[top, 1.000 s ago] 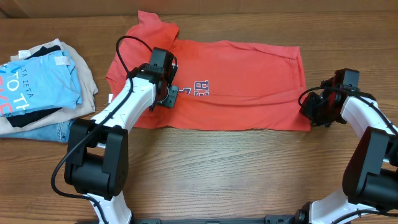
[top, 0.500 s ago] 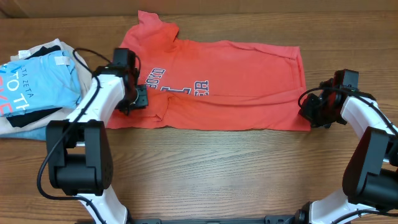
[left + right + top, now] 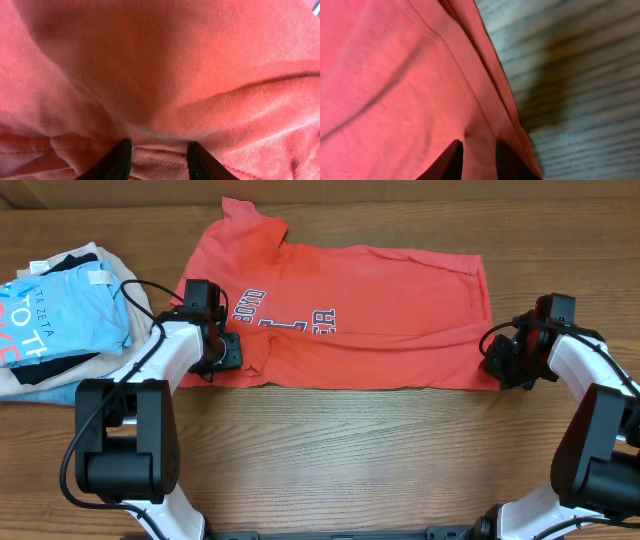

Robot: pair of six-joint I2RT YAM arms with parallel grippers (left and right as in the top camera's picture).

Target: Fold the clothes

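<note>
Coral-red soccer T-shirt (image 3: 380, 320) lies lengthwise on the worktop (image 3: 350, 450), apparently folded once along its near edge, with more folds to come. The left pincer (image 3: 228, 350) is part open over bunched fabric at the sleeve end. The right pincer (image 3: 497, 360) straddles the hem corner, grip unclear.

**Wood table, side pile, flat light**

Brown wood-grain table (image 3: 330, 450) fills the whole overhead frame, grain running left to right. At the left edge of the frame a pile of folded garments (image 3: 60, 320) lies on it: light blue printed tee on top, beige, black and denim underneath. Upper left corner: paler tan strip (image 3: 35, 192), can't tell what. Light is even, shadows soft. Right wrist view: same grain on the right side, with one blurry dark shadow patch.
</note>
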